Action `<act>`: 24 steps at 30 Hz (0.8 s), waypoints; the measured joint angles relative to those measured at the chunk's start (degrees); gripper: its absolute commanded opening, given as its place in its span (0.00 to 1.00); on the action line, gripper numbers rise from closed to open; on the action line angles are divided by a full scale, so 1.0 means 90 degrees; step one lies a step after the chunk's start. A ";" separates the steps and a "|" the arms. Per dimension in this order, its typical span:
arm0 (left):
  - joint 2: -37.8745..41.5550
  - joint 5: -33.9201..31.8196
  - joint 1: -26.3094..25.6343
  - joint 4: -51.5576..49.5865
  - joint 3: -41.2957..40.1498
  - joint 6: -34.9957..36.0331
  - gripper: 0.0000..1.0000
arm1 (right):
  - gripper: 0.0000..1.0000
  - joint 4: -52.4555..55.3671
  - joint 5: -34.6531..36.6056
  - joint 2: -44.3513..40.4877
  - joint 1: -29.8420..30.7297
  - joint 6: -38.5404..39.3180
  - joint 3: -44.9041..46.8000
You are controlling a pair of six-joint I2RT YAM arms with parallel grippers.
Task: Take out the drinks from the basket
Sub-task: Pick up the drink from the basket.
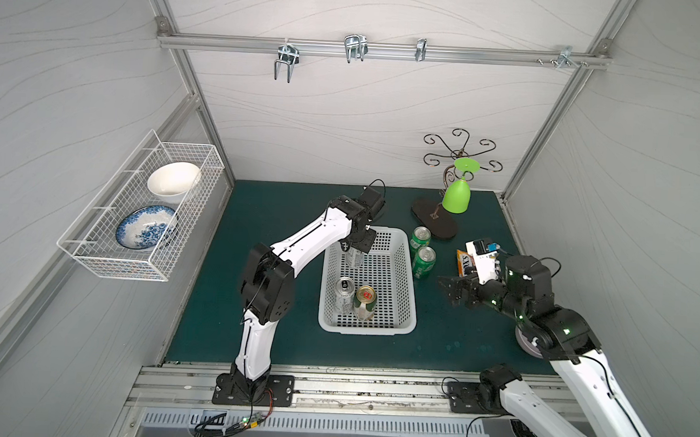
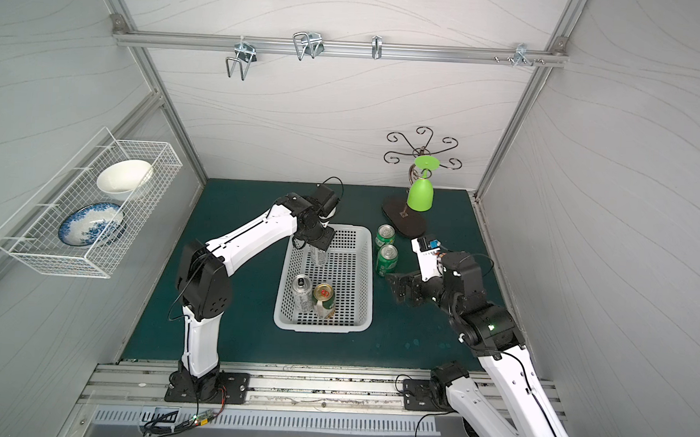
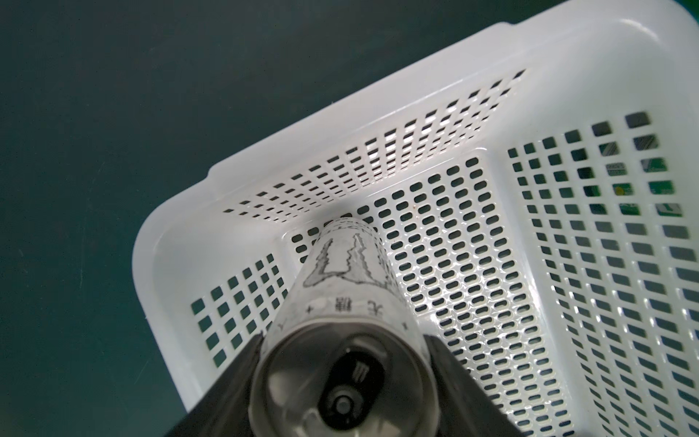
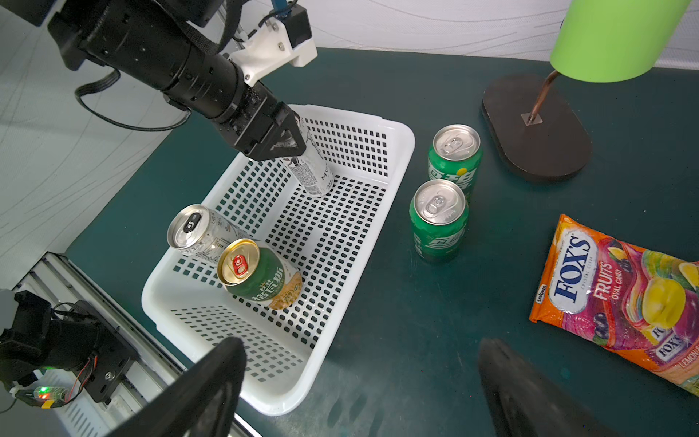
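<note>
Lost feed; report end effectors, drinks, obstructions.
Left end effector shut on silver-white aluminium can in white perforated plastic basket; right end effector open. Second silver can, gold-topped can inside; two green cans outside. Nothing obstructing.

Bright, even light, soft shadows; wide-angle edges bend; glare on the basket [image 3: 567,53].

glossy plastic basket [image 3: 548,45], smooth metal can [image 3: 340,280]

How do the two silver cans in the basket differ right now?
The far silver can is clamped in the left gripper; the near silver can stands free. The far one has no neighbour; the near one sits beside the gold-topped can. Both are silver-white with dark print, inside the basket.
</note>
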State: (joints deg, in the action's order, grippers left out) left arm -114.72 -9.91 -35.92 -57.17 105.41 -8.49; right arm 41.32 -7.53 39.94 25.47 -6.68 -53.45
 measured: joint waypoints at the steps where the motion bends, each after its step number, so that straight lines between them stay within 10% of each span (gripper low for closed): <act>1: 0.0000 -0.0012 -0.0007 0.0000 0.0000 0.0002 0.46 | 0.99 0.0000 0.0000 0.0000 0.0000 0.0000 -0.0002; 24: 0.1396 -0.0469 -0.0039 -0.1304 0.1496 0.0488 0.42 | 0.99 -0.0058 -0.0019 0.0092 0.0000 -0.0044 0.0107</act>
State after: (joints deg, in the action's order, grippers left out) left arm -102.15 -14.13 -36.27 -68.90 118.87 -4.10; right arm 40.80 -7.70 40.77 25.47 -7.07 -52.49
